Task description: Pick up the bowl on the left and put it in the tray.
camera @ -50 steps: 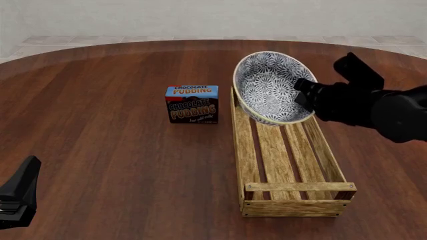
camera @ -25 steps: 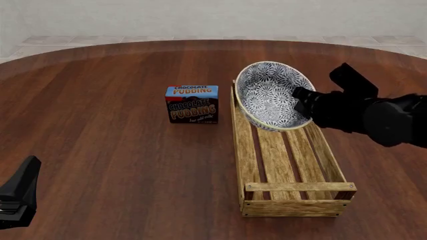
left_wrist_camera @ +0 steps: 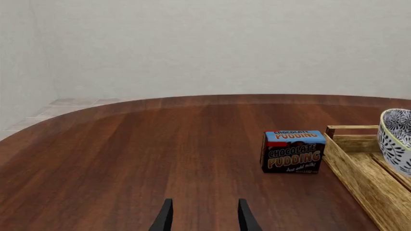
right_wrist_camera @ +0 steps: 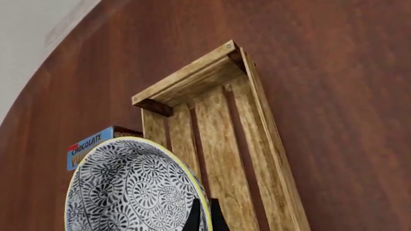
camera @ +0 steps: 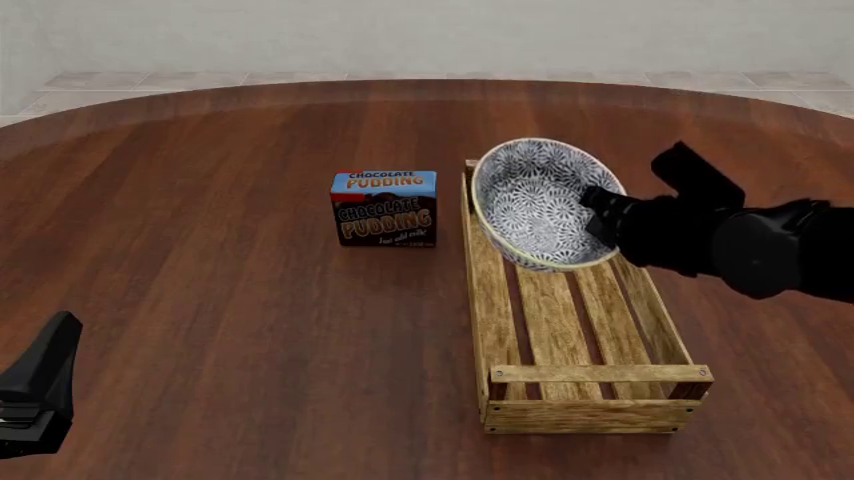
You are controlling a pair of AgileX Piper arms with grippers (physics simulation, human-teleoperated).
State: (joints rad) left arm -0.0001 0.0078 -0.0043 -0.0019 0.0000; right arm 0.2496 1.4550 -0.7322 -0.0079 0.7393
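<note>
Right gripper [camera: 601, 215]: I clamp the tilted bowl [camera: 534, 200] rim.
Left gripper [left_wrist_camera: 202, 219]: jaws apart, empty.
Risk: bowl may tip over the tray [camera: 501, 320] rail.

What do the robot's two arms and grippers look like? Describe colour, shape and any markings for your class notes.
Both arms are plain matte black with no visible markings or cables. The right arm is thick and rounded, narrowing to a blocky wrist and the right gripper. The left gripper shows two thin, flat, black fingers; from the front it appears as an angular black block.
</note>
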